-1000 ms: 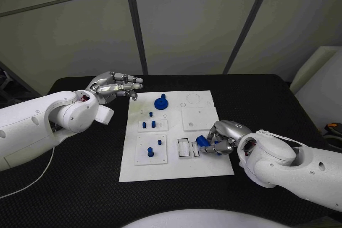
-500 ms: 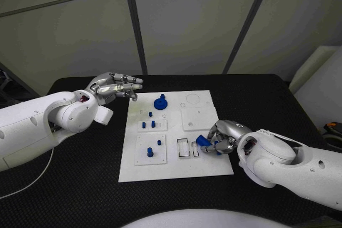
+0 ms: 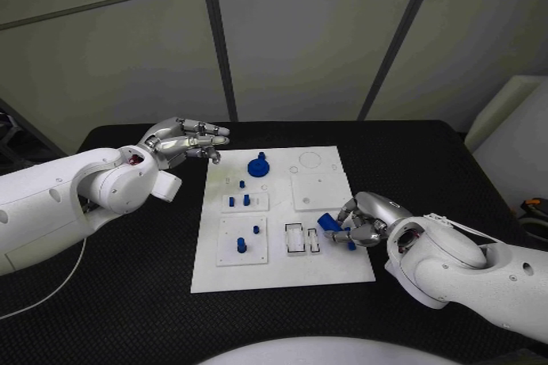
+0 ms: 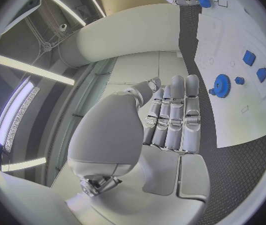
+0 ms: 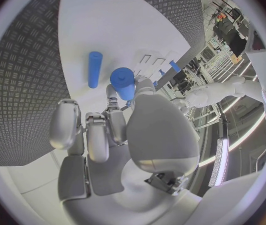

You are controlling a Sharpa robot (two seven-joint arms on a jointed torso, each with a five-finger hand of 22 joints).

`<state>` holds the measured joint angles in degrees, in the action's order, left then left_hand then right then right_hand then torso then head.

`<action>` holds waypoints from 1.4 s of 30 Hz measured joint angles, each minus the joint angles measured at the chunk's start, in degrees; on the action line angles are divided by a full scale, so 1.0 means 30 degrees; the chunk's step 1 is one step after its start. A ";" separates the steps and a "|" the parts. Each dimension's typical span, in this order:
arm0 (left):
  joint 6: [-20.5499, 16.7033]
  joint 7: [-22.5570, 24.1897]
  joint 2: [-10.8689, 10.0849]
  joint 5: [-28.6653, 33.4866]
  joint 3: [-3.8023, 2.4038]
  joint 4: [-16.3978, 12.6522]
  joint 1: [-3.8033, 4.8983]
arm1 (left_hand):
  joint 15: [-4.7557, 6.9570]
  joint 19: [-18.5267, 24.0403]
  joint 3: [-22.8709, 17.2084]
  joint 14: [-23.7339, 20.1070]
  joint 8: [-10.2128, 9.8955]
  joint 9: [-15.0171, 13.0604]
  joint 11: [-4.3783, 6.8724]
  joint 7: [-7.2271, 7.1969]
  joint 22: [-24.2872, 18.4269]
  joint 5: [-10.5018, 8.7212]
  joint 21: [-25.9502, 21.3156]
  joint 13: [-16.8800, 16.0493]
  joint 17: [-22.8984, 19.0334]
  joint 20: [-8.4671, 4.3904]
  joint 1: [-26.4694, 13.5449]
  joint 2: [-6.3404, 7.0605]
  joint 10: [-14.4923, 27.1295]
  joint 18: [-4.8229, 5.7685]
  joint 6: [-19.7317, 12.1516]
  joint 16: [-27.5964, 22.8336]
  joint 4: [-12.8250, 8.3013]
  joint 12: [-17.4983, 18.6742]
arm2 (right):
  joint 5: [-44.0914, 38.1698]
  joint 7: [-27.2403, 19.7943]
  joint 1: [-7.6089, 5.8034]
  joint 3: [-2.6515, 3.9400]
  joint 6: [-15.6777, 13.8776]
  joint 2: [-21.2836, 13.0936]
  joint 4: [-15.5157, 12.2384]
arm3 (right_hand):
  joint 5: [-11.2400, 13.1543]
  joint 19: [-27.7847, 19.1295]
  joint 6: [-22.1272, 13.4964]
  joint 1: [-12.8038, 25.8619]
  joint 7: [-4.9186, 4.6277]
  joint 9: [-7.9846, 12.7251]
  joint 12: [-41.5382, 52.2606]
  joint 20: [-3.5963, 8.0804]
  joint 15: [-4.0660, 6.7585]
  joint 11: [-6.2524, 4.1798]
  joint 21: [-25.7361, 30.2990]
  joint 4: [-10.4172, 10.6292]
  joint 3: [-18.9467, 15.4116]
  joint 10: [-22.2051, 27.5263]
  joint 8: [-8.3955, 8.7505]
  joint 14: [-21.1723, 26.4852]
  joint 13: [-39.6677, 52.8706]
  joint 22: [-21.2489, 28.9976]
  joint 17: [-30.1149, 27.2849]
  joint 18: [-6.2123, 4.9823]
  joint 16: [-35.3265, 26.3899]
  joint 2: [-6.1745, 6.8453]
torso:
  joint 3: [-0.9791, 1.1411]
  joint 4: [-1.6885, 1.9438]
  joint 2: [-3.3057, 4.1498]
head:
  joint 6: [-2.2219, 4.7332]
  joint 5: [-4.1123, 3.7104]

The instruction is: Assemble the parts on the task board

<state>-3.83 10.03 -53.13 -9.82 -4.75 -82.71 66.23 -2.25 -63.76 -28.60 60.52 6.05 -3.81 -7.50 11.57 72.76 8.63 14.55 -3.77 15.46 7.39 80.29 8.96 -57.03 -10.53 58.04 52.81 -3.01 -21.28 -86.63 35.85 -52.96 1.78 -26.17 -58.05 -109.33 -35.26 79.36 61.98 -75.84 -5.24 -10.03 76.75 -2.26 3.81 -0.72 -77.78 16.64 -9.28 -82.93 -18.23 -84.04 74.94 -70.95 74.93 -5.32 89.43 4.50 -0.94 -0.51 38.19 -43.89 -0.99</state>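
A: Where is the right hand (image 3: 363,220)?

B: At the near right edge of the task board (image 3: 331,266), low over it. Its fingers are curled in around a blue cylinder (image 3: 328,222), which sticks out of the grip toward the left, just right of the two small rectangular slots (image 3: 302,238). In the right wrist view that hand (image 5: 111,130) has the blue cylinder (image 5: 124,83) pinched at its fingertips, and a second, thinner blue peg (image 5: 94,69) lies flat on the white board just beyond it, clear of the fingers.

A: And the left hand (image 3: 183,139)?

B: Raised above the black surface (image 3: 137,294) off the far left corner of the board. It holds nothing; the fingers are loosely bent and apart. The left wrist view shows the same hand (image 4: 170,115) with its fingers side by side and nothing between them.

A: What else is on the board?

B: A blue gear (image 3: 259,166) stands at the far middle, near the left hand but not touching it. Nearer, on the left half, two small blue pegs (image 3: 237,199) stand in one white block, and two blue pegs stand in the block nearest the robot. All are well apart from the right hand.
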 measured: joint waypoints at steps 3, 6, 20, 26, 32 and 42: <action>0.0005 -0.0002 -0.0001 0.0000 0.0000 0.0000 0.0000 | 0.0000 0.0000 0.0000 0.0000 0.0000 0.0000 0.0000 0.0000 -0.0001 0.0000 0.0000 0.0000 0.0001 0.0000 0.0000 0.0000 -0.0001 0.0000 0.0000 0.0000 0.0000 0.0000 | 0.0186 -0.0015 -0.0004 0.0004 -0.0539 -0.0059 -0.0163 | -0.0038 0.0002 0.0001 0.0068 0.0002 0.0000 0.0000 0.0001 0.0028 0.0000 -0.0014 0.0003 -0.0004 0.0000 0.0000 0.0029 -0.0001 -0.0025 0.0000 -0.0002 0.0027 -0.0066 | 0.0000 0.0000 0.0004 | 0.0027 0.0015; 0.0010 -0.0004 0.0000 0.0000 0.0000 -0.0003 0.0000 | 0.0000 0.0000 0.0000 0.0000 0.0000 0.0000 0.0000 0.0000 -0.0001 0.0000 0.0000 0.0000 0.0001 0.0000 0.0000 0.0000 -0.0001 0.0000 0.0000 0.0000 0.0000 0.0000 | 0.0371 -0.0068 -0.0005 0.0006 -0.0972 -0.0063 -0.0372 | -0.0038 0.0002 0.0001 0.0131 0.0001 0.0000 0.0000 0.0002 0.0066 0.0000 -0.0014 0.0006 -0.0007 0.0000 0.0000 0.0069 -0.0001 -0.0048 -0.0001 0.0000 0.0027 -0.0128 | 0.0000 0.0000 0.0007 | 0.0031 0.0040; 0.0046 -0.0010 0.0101 0.0000 0.0002 0.0012 0.0000 | 0.0000 0.0000 0.0000 0.0000 0.0000 0.0000 0.0001 -0.0002 -0.0001 0.0000 0.0000 0.0000 0.0002 0.0000 0.0001 0.0000 -0.0001 0.0000 0.0001 0.0000 0.0000 0.0000 | 0.1855 -0.0523 -0.0013 0.0011 -0.0330 0.0915 -0.0606 | 0.0623 0.0070 0.0408 0.1693 0.0177 -0.0550 -0.0295 0.0070 0.0138 -0.0103 -0.0084 0.0057 -0.0649 -0.0105 -0.0192 -0.0004 -0.0003 -0.0002 -0.0003 0.0308 0.0026 -0.0572 | -0.0016 -0.0011 0.0009 | 0.0020 0.0075; 0.0054 -0.0013 0.0109 0.0000 0.0002 0.0009 0.0000 | 0.0000 0.0001 0.0000 0.0000 0.0000 0.0000 0.0002 -0.0001 -0.0001 0.0000 0.0000 0.0000 0.0003 0.0000 0.0001 0.0000 -0.0002 0.0000 0.0001 0.0000 0.0000 0.0000 | 0.2510 -0.0483 -0.0013 0.0010 0.0707 0.1368 -0.0286 | 0.0715 0.0070 0.0438 0.1846 0.0202 -0.0652 -0.0299 0.0069 0.0137 -0.0113 -0.0084 0.0040 -0.0672 -0.0094 -0.0294 -0.0004 -0.0004 0.0008 -0.0004 0.0306 0.0026 -0.0676 | -0.0020 -0.0011 0.0009 | 0.0020 0.0121; 0.0065 -0.0014 0.0123 0.0000 0.0002 0.0003 0.0000 | 0.0000 0.0000 0.0055 0.0000 0.0000 0.0000 0.0002 -0.0002 -0.0001 0.0000 0.0000 0.0000 -0.0026 0.0000 0.0001 0.0000 -0.0002 0.0000 0.0002 0.0000 -0.0055 0.0000 | 0.2896 -0.0387 -0.0053 0.0056 0.1303 0.1781 0.0024 | 0.0830 0.0069 0.0676 0.2066 0.0395 -0.0835 -0.0299 0.0069 0.0245 -0.0181 -0.0084 0.0055 -0.0794 -0.0029 -0.0501 0.0034 -0.0004 0.0008 -0.0005 0.0304 0.0026 -0.0702 | -0.0020 -0.0011 0.0011 | 0.0020 0.0181; 0.0084 -0.0018 0.0113 0.0000 0.0002 -0.0003 0.0000 | 0.0000 0.0000 0.0055 0.0000 0.0000 0.0000 0.0002 -0.0002 -0.0001 0.0000 0.0000 0.0000 -0.0025 0.0000 0.0002 0.0000 -0.0003 0.0000 0.0002 0.0000 -0.0055 0.0000 | 0.2952 -0.0373 -0.0090 0.0072 0.1339 0.2281 0.0202 | 0.1008 0.0069 0.0863 0.2222 0.0560 -0.0825 -0.0299 0.0069 0.0278 -0.0182 -0.0084 0.0081 -0.0821 -0.0031 -0.0503 0.0001 -0.0005 0.0006 -0.0006 0.0302 0.0026 -0.0650 | -0.0007 0.0000 0.0027 | 0.0011 0.0264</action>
<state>-3.58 9.98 -52.79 -9.82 -4.75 -82.72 66.24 -2.25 -63.76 -28.44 60.52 6.05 -3.81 -7.49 11.57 72.75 8.63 14.55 -3.76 15.39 7.39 80.30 8.96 -57.04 -10.53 58.04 52.81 -3.18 -21.28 -77.78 34.73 -53.24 1.99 -22.15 -51.21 -108.72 -32.24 79.57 64.57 -69.17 -3.56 -12.50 75.86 -2.05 4.64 -1.26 -78.03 16.89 -11.74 -83.02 -19.74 -84.04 74.93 -70.93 74.92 -4.42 89.51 2.55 -0.97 -0.51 38.28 -43.86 -0.20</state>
